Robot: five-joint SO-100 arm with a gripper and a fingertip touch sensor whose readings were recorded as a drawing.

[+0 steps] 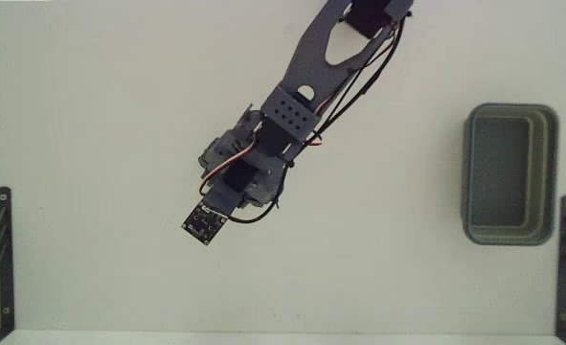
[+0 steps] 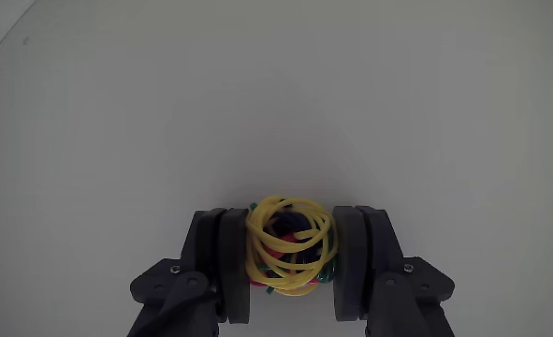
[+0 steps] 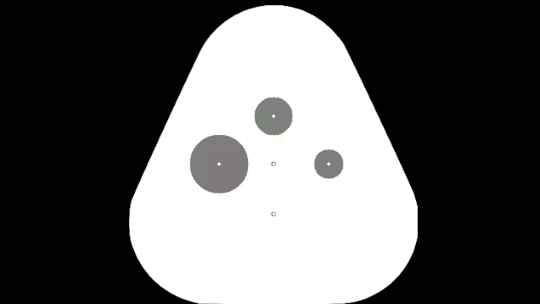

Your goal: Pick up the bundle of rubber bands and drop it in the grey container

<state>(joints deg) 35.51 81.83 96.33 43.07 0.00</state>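
rubber bands, a small tangled ball of thin loops, mostly yellow with red and green strands point(image 2: 289, 247), sit at the lower centre of the wrist view, pinched between the two dark plastic fingers point(image 2: 357, 257) of the gripper point(image 2: 291, 267); both pads press against the ball's sides. around it lies plain white table point(image 2: 276, 103). in the fixed view the grey arm point(image 1: 306, 91) reaches down from the top edge toward the middle of the frame, its wrist camera board at the lower tip, and it hides the bundle there. the rounded-rectangle grey plastic container point(image 1: 509, 232), thick-rimmed and deep, stands at the right side of that frame, well apart from the arm, its hollow bare.
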